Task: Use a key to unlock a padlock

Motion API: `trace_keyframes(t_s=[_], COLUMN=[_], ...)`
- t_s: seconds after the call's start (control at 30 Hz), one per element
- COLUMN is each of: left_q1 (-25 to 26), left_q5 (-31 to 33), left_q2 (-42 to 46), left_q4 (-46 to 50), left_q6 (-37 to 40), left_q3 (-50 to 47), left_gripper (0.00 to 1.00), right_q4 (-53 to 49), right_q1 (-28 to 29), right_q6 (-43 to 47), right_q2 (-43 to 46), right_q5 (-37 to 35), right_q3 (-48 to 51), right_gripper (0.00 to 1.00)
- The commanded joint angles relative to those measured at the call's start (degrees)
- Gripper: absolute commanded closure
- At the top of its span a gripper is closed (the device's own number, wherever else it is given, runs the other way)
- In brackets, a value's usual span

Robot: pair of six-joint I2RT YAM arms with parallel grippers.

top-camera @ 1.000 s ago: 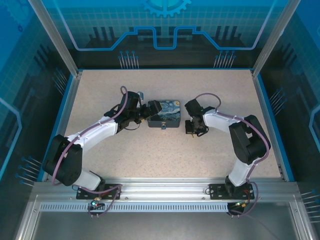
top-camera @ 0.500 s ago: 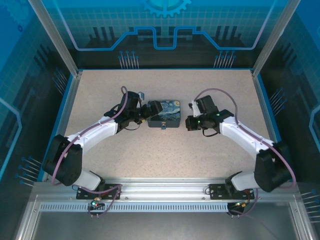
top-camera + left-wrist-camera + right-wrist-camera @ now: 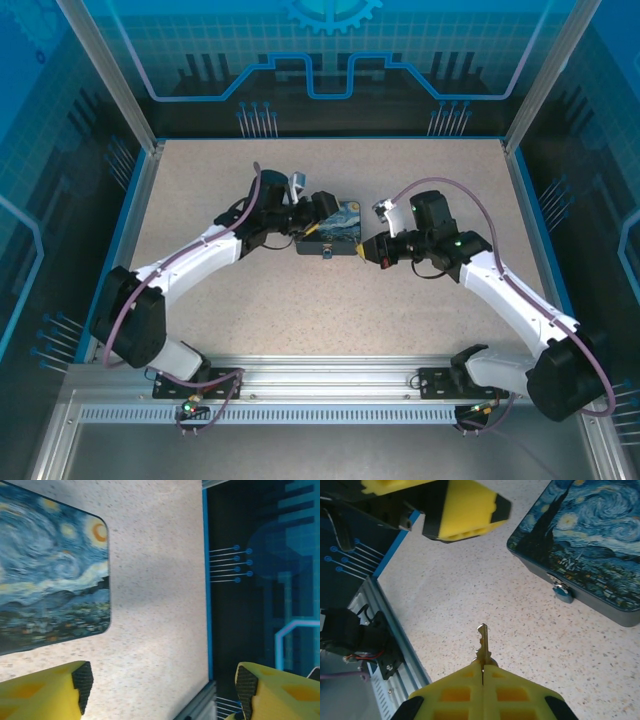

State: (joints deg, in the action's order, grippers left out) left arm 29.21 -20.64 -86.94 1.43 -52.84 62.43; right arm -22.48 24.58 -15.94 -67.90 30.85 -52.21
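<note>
The right tool [image 3: 482, 667] pinches the key [image 3: 481, 641], the padlock [image 3: 563, 593] ahead-right on the box [image 3: 592, 545], the wide-spread left tool [image 3: 162, 682] ahead-left.

Speckled beige tabletop [image 3: 330, 300] inside blue circuit-patterned walls [image 3: 420, 50], aluminium frame [image 3: 330, 372].
</note>
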Motion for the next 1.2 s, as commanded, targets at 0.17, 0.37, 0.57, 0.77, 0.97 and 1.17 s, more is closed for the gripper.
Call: trace_keyframes(t_s=[0.17, 0.37, 0.57, 0.77, 0.97, 1.17], left_q1=[3.8, 4.3, 5.4, 6.7, 7.4, 7.8], left_q5=[-4.0, -6.0, -7.1, -6.9, -6.6, -6.5], left_q2=[-4.2, -3.9, -3.8, -4.3, -4.4, -5.1], left_q4=[-3.2, -5.1, -5.1, -5.3, -6.0, -6.0], left_q6=[-2.0, -1.9, -1.9, -2.0, -2.3, -2.4], left_q3=[3.1, 1.1, 0.1, -1.2, -1.4, -1.2], left_gripper=[0.43, 0.53, 0.62, 0.62, 0.63, 0.69], right_q4=[0.0, -0.2, -0.5, -0.3, -0.6, -0.5], right_q1=[-0.6, -0.6, -0.7, -0.8, -1.2, -1.4], right_q6=[1.1, 1.1, 1.0, 0.7, 0.7, 0.5], right_q2=[-1.0, -2.4, -3.5, -3.5, -3.6, -3.5], right_q5=[1.3, -0.3, -1.6, -2.4, -2.8, -2.9], right_q3=[-0.7, -1.3, -1.7, -1.8, -1.9, -1.8], right_gripper=[1.0, 1.0, 1.0, 1.0, 1.0, 1.0])
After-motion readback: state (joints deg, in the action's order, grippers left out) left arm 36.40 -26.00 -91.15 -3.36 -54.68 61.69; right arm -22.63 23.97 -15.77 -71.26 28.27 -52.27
